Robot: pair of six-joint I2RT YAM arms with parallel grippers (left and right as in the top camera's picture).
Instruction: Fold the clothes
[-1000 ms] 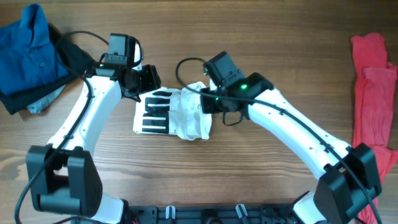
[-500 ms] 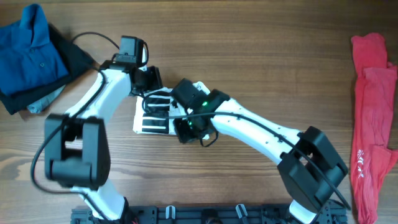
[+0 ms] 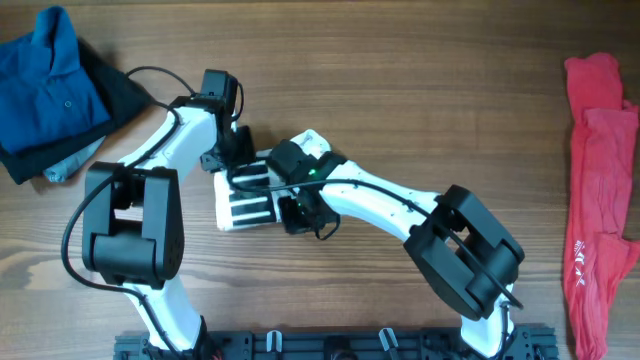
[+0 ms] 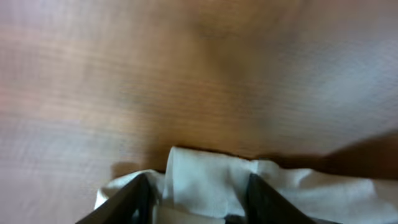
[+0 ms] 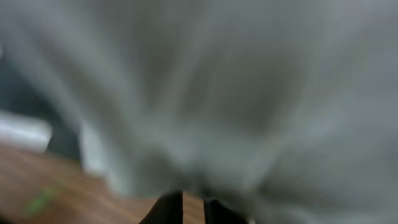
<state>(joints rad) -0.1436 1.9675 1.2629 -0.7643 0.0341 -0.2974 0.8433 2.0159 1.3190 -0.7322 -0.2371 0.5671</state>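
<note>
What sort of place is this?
Probably a robot lab bench: a left arm and right arm by a black rail at a wooden table, with a blue polo and red shirts piled at its ends.

one white t-shirt (image 3: 240, 208), two red shirts (image 3: 600, 150)

A T-shirt (image 3: 245, 208) lies centred on the table (image 3: 450, 80), a garment heap (image 3: 45, 90) far left, shirts (image 3: 600, 170) along its right edge.

wooden table (image 3: 420, 90), black rail (image 3: 330, 345) at its bottom edge
</note>
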